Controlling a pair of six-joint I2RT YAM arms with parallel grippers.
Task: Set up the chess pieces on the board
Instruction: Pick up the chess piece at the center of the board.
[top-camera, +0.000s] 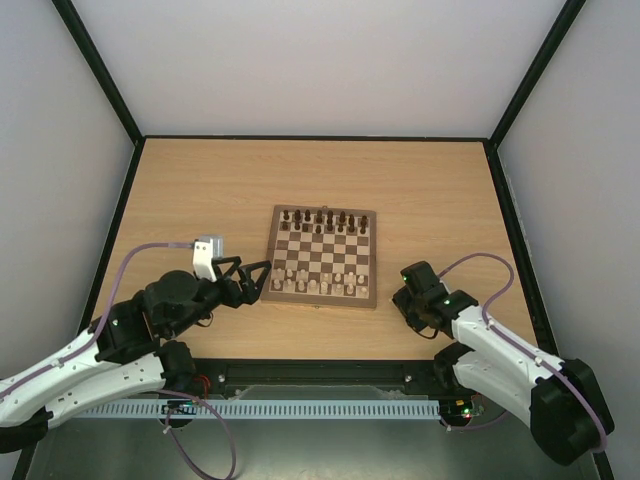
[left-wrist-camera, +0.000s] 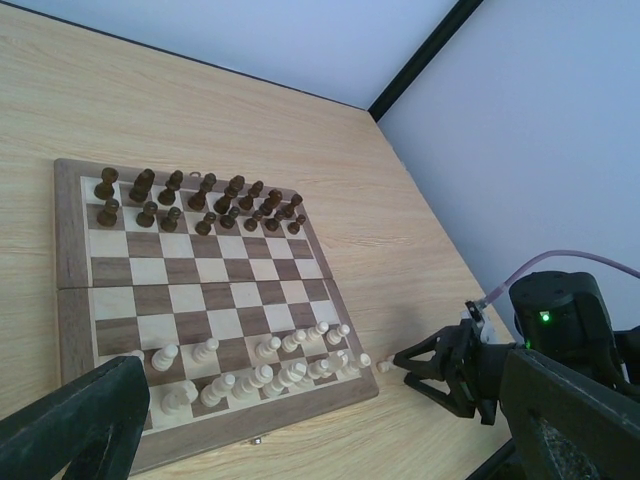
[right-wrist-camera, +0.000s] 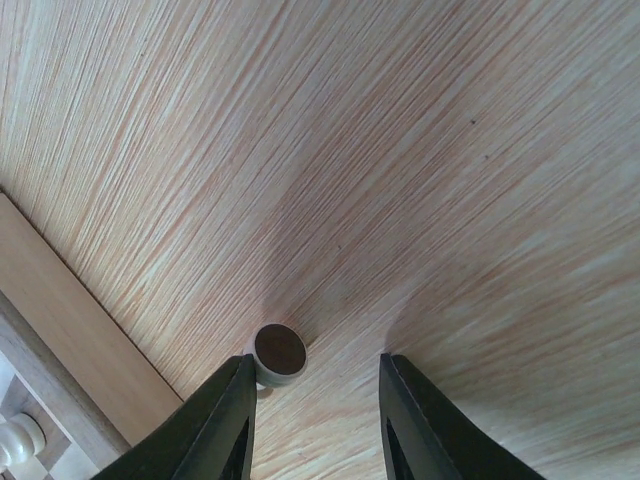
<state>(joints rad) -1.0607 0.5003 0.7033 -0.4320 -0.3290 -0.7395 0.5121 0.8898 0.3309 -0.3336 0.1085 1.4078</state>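
Left gripper (top-camera: 262, 280) hovers low at the board's 8 o'clock, just off its left edge, claw spread wide with nothing in it. Its two black fingers (left-wrist-camera: 70, 420) frame the bottom corners of the left wrist view.

Board (top-camera: 322, 256) lies flat mid-table on the wooden table (top-camera: 200, 190), squared to the arms. Dark pieces (top-camera: 322, 220) stand in two rows along the 12 o'clock edge, upright and tidy. Pale pieces (top-camera: 318, 282) stand in two rows along the 6 o'clock edge; they are too small to count. The middle ranks are bare squares.

Loose pale piece (right-wrist-camera: 278, 352) lies tipped over on the table, off the board at its 4 o'clock corner, just beside the frame. Its round dark underside faces the right wrist camera.

Right gripper (right-wrist-camera: 316, 366) is down at the tabletop at that same 4 o'clock corner, claw narrow but not closed. The tipped piece sits in the gap, against the 9 o'clock finger and apart from the 3 o'clock one, so it is not clamped. The right arm runs back toward 5 o'clock in the top view.
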